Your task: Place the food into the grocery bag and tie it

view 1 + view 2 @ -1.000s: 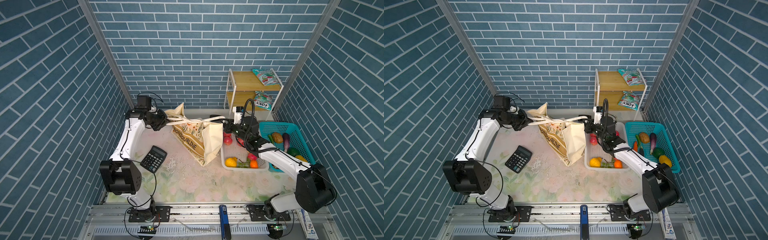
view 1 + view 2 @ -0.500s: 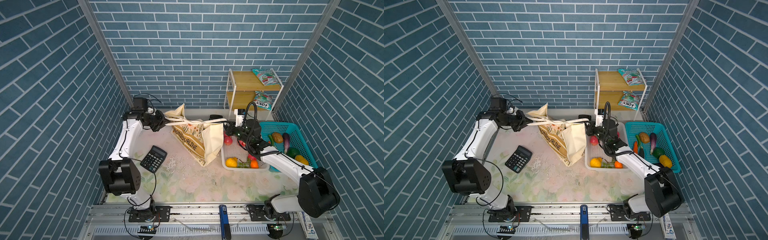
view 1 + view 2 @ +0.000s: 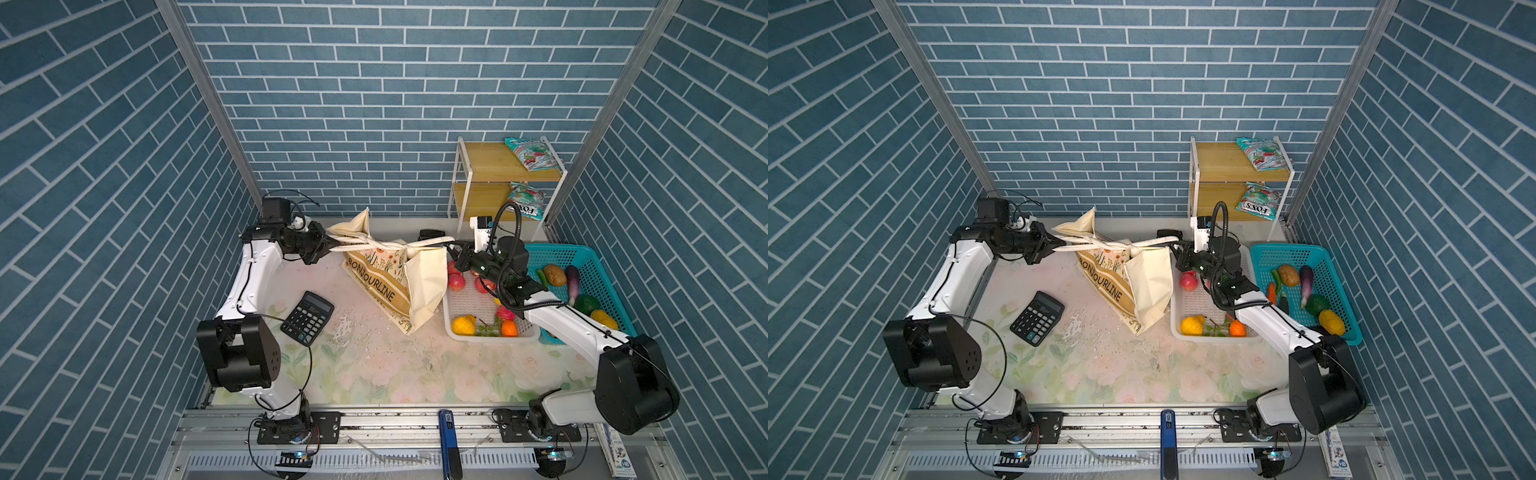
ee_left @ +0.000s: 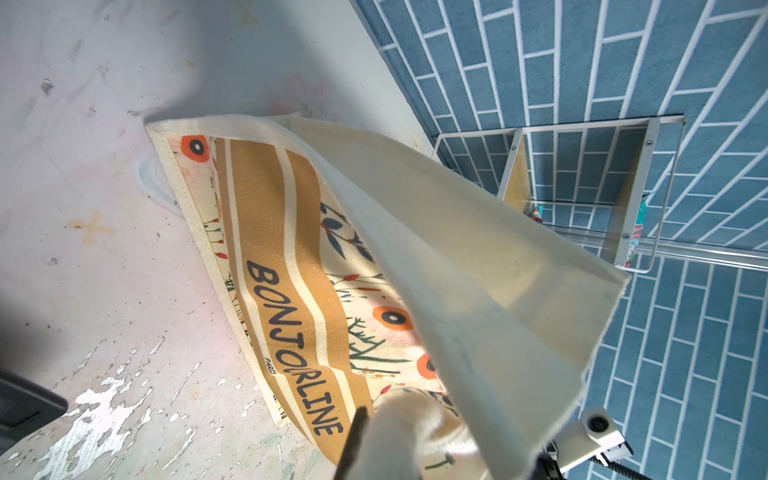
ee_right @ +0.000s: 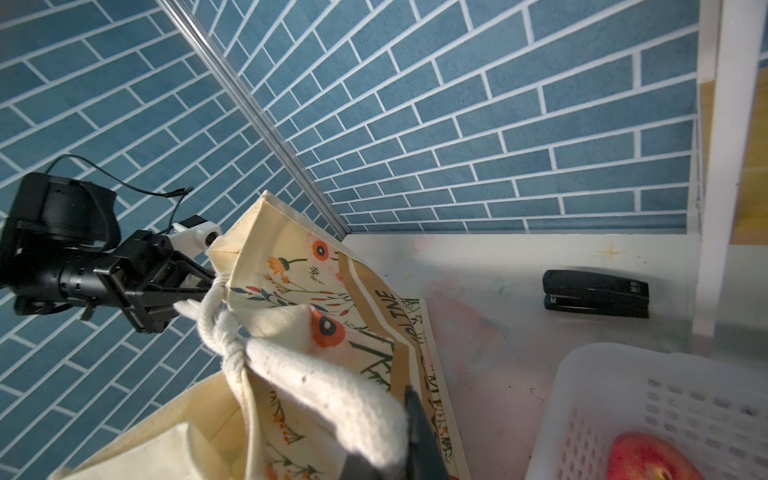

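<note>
The grocery bag (image 3: 390,286) (image 3: 1125,291), a cream tote marked BONJOURLINE, leans in the middle of the table. Its rope handles are stretched level and crossed in a knot (image 3: 409,249) (image 3: 1133,249) (image 5: 230,345). My left gripper (image 3: 332,245) (image 3: 1059,245) (image 5: 195,286) is shut on the handle end left of the bag. My right gripper (image 3: 451,249) (image 3: 1177,249) is shut on the other end (image 5: 332,399). In the left wrist view the thick rope (image 4: 399,436) fills the jaws. Food stays outside: red apples (image 3: 456,282), yellow fruit (image 3: 463,325), orange (image 3: 509,328). The bag's inside is hidden.
The white basket (image 3: 478,336) (image 5: 665,415) stands right of the bag, with the teal basket (image 3: 598,266) of vegetables beyond it. A wooden shelf (image 3: 486,166) holds snack packets (image 3: 534,153). A calculator (image 3: 308,318) lies front left and a black stapler (image 5: 594,293) near the back wall.
The left gripper stayed in place and the right arm drew slightly right, each keeping its hold. The rope handles now lie straighter and the knot sits tighter.
</note>
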